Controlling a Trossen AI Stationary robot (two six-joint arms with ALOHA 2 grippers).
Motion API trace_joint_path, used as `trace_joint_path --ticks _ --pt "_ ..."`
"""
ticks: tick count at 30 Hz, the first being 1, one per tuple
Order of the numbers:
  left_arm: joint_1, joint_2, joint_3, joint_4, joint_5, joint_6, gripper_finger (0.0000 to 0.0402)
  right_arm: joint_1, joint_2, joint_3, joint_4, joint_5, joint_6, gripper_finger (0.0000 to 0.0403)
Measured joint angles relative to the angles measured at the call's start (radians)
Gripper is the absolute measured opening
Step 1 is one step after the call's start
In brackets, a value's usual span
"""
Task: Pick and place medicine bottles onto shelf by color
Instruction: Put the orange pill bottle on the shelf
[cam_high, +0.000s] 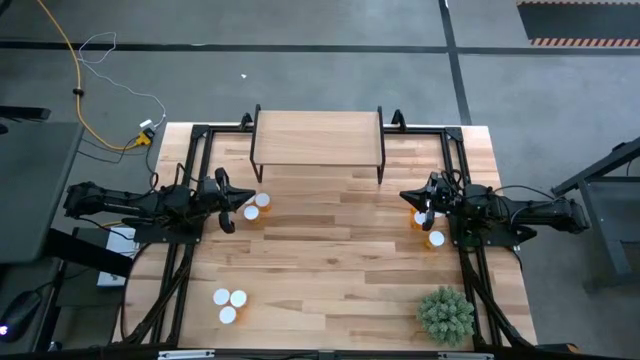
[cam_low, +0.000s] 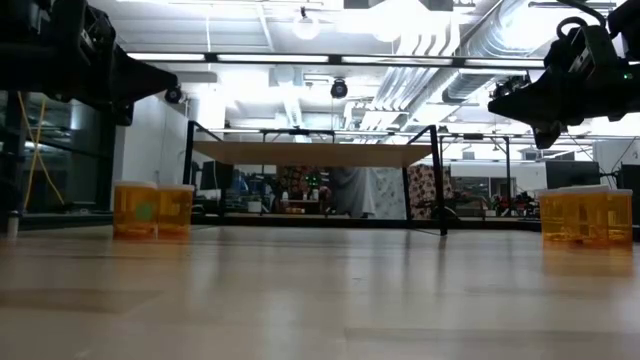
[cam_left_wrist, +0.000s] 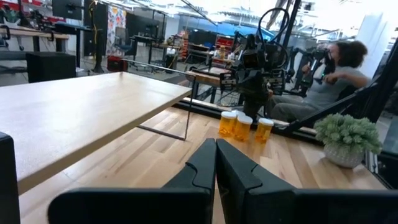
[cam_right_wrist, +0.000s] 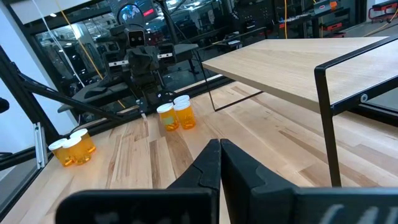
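My left gripper (cam_high: 243, 199) hangs above the table's left side, my arm reaching in from the left edge; the fingers (cam_left_wrist: 208, 163) are pressed together with nothing between them. Just beside its tip stand three medicine bottles (cam_high: 257, 206), amber with white caps, touching each other. Nearer the front edge on the same side, three more bottles (cam_high: 229, 302) huddle together, well apart from me.

The shelf (cam_high: 318, 137) stands at the middle of the table's far edge, a light-wood board on thin black legs, its top bare.

My right gripper (cam_high: 412, 197) mirrors the left, held over the table's right side with its arm coming in from the right edge, fingers (cam_right_wrist: 219, 163) closed on nothing. A cluster of bottles (cam_high: 430, 228) sits right beneath and beside it. From above my own arm covers part of that group, so I can only pick out two caps there; the left wrist view shows four bottles (cam_left_wrist: 244, 126) close together. A spiky green plant (cam_high: 445, 314) sits near the front right corner.

In the low view both arms are cut off at the top and only dark shapes show.
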Motion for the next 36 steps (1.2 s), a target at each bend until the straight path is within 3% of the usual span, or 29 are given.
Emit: trace_joint_path --ticks 7,12,20,24,28,36 --pt "0.0 0.006 0.007 0.074 0.0 -0.069 0.0008 0.0 0.0 0.0 0.0 0.0 0.0 0.0" --pt "0.0 0.079 0.114 0.021 -0.001 -0.072 0.0064 0.0 0.0 0.0 0.0 0.0 0.0 0.0" --pt "-0.001 0.338 0.456 -0.426 0.046 -0.098 0.0218 0.0 0.0 0.0 0.0 0.0 0.0 0.0" --pt "-0.001 0.463 0.585 -0.63 0.09 -0.096 0.0275 0.0 0.0 0.0 0.0 0.0 0.0 0.0" --pt "-0.001 0.555 0.631 -0.761 0.109 -0.095 0.03 0.0 0.0 0.0 0.0 0.0 0.0 0.0" --pt "-0.001 0.747 0.63 -0.957 0.105 -0.067 0.0303 0.0 0.0 0.0 0.0 0.0 0.0 0.0"
